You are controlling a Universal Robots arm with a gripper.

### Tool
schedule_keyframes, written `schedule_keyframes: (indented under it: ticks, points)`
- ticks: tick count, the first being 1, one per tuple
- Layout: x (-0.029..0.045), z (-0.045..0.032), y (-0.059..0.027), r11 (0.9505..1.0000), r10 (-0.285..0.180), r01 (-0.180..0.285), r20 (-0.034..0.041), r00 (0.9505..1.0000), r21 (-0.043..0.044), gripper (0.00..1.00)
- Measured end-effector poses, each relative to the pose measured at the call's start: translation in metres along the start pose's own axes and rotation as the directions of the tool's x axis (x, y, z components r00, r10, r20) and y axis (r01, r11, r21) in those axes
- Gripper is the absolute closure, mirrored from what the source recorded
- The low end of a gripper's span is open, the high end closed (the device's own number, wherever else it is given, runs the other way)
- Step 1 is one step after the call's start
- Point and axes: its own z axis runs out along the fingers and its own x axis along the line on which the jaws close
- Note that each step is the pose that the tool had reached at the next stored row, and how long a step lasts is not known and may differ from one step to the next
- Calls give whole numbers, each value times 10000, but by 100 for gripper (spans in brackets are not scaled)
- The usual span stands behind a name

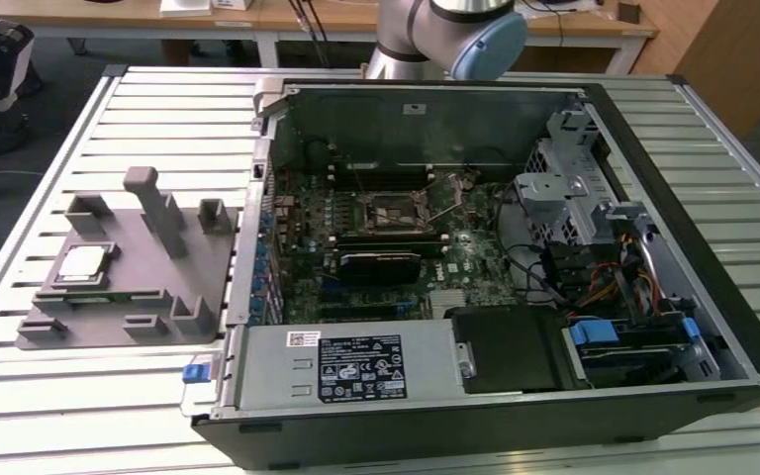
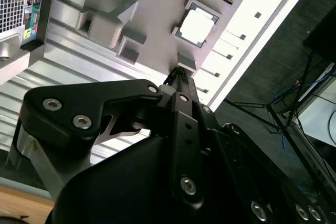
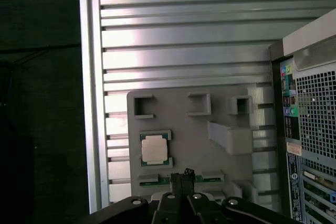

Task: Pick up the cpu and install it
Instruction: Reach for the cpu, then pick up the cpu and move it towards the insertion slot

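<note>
1. Pickup stage, I'd say. The cpu [image 3: 155, 149] lies flat in its recess on the tray [image 3: 184, 129], shiny side up, with nothing touching it. Nothing is installed yet.
2. Over the tray hangs the gripper [image 3: 184, 174], near the cpu but off to one side of it, above a tray slot with a green strip [image 3: 152, 181] in it (looks like a memory stick, can't swear to it). Its fingers [image 3: 180, 178] look pressed together with nothing between them.
3. What the grab calls for, as I read it: the fingers have to part enough to clear the chip's green rim, line up square over the recess, and come down without clipping the tray's upright blocks [image 3: 144, 106]. The chip sits low in the tray, so there's little edge to pinch.
4. The exterior view gives the big picture. The tray [image 1: 130, 272] lies on the slatted table [image 1: 76, 396], with the open case [image 1: 513, 435] just beside it on the exterior view's right. The socket [image 1: 394, 213] inside is well apart from the tray. It looks unfilled, though it's too small to be sure. The arm [image 1: 446, 30] rises beyond the case.
5. Both wrist views add the gripper-to-cpu relation. The first wrist view looks down on the tray, so the sideways offset reads clearly. The second wrist view looks along the gripper [image 2: 178, 74] with the cpu [image 2: 197, 27] past its tip, and I can't judge its height above the tray from either.
</note>
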Motion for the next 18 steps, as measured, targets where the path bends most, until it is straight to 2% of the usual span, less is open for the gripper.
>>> schedule_keyframes:
  ticks: [3,18]
  points:
    - [33,0,-3,10000,0,0,-1,10000,1,89]
    - [43,0,-3,10000,0,0,0,10000,0,89]
